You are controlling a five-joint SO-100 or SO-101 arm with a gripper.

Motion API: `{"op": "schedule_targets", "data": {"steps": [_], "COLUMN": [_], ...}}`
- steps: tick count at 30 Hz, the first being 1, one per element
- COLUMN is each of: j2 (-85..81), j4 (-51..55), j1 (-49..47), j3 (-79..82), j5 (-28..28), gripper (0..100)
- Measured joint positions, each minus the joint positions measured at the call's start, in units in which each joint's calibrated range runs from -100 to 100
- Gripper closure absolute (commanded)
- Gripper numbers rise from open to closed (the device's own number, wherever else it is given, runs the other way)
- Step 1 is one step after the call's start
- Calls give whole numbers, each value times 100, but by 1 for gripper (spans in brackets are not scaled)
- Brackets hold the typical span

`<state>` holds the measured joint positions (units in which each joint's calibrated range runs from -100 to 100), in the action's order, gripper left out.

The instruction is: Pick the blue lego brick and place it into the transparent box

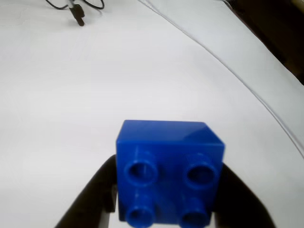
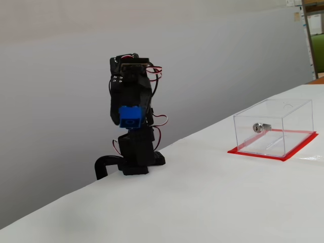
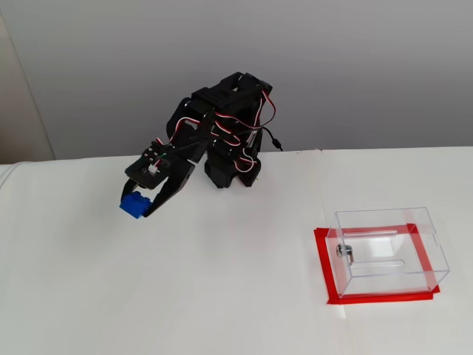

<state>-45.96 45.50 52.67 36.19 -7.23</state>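
The tool [image 1: 164, 209] is clamping the blue lego brick [image 1: 168, 171] between its 2 fingers, studs facing the wrist camera, low in that frame. In a fixed view the brick [image 3: 134, 205] is hanging above the tabletop [image 3: 222, 281] at left of centre, well apart from the transparent box [image 3: 388, 251] at lower right. Carrying it well likely means keeping the clamp firm, staying above the box walls, and centring over the opening before releasing.

Black arm [image 3: 222, 133] folded forward, raised off the table, fingers [image 3: 159, 201] angled down, clamped on the blue lego brick [image 3: 134, 205]
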Motion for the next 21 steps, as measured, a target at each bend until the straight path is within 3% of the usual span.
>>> {"op": "schedule_targets", "data": {"steps": [21], "j2": [-8], "j4": [0], "j1": [-4188], "j3": [-177], "j5": [-10], "gripper": [89]}}
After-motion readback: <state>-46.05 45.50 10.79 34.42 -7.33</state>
